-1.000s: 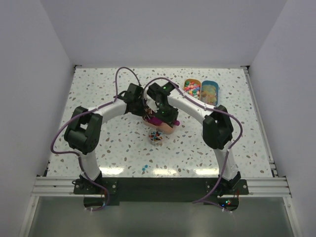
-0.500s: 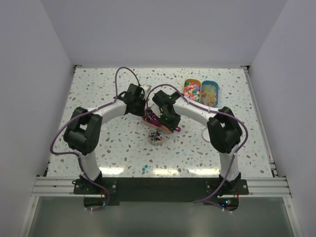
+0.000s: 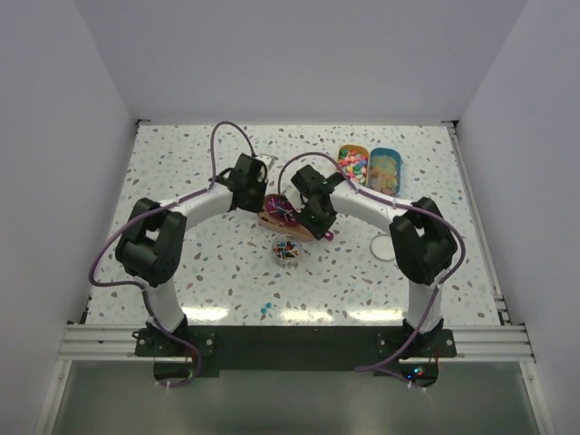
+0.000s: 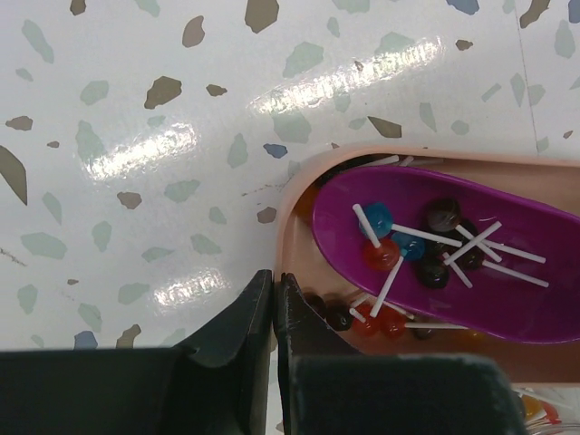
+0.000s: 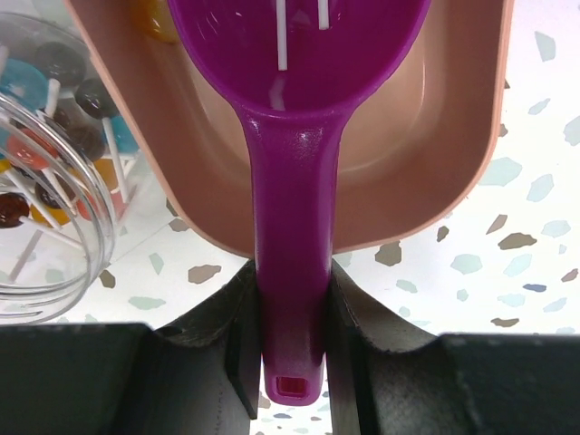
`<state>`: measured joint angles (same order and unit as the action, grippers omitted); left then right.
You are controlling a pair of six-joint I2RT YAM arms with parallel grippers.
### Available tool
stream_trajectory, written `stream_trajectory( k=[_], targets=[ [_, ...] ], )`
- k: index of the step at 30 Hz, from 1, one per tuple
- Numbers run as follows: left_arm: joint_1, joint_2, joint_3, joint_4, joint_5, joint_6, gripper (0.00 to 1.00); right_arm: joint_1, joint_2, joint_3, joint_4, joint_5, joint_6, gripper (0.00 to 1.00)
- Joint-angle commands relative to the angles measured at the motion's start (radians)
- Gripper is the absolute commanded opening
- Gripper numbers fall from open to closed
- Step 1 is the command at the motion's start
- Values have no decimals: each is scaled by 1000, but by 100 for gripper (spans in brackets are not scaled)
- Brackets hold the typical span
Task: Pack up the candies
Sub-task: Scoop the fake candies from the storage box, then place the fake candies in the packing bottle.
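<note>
The candies (image 4: 426, 249) are small dark, red and blue balls on white sticks. Several lie in the purple scoop (image 4: 507, 299), and more lie under it in the pink tray (image 4: 283, 240). My left gripper (image 4: 274, 290) is shut on the tray's rim at its near corner. My right gripper (image 5: 290, 281) is shut on the scoop's handle (image 5: 290, 217), with the scoop's bowl held over the tray (image 5: 435, 154). In the top view both grippers meet at the tray (image 3: 270, 224), with the scoop (image 3: 282, 210) over it. A glass jar (image 3: 287, 251) with some candies stands just in front of it.
An orange tub (image 3: 352, 161) of bright candies and a blue tub (image 3: 384, 169) of tan candies stand at the back right. A white lid (image 3: 385, 246) lies right of the tray. Small blue bits (image 3: 265, 308) lie near the front edge. The jar (image 5: 45, 190) sits in front of the scoop.
My right arm has swung its elbow to the right, uncovering the white lid. The scoop's bowl has moved up and left along the tray. The left gripper has stayed on the tray.
</note>
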<state>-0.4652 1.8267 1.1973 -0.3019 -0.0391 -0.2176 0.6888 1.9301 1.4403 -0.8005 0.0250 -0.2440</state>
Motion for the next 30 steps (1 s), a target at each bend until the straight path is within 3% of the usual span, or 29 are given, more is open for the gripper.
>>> stream_trajectory(
  k=[1,9,15,23,30],
  targets=[
    [7,-60,10,27,-19,-22,10,-14,-81,-23,49,-22,3,0],
    [10,-66,12,24,-30,-26,21,-18,-164,-47,24,-22,-6,0],
    [22,-112,-1,33,-35,-40,37,-18,-239,-57,-38,-10,-21,0],
    [79,-320,-67,72,-79,-60,52,-8,-388,-126,-126,27,-37,0],
    [92,-581,-177,122,-183,-37,82,101,-474,-139,-284,179,-29,0]
  ],
)
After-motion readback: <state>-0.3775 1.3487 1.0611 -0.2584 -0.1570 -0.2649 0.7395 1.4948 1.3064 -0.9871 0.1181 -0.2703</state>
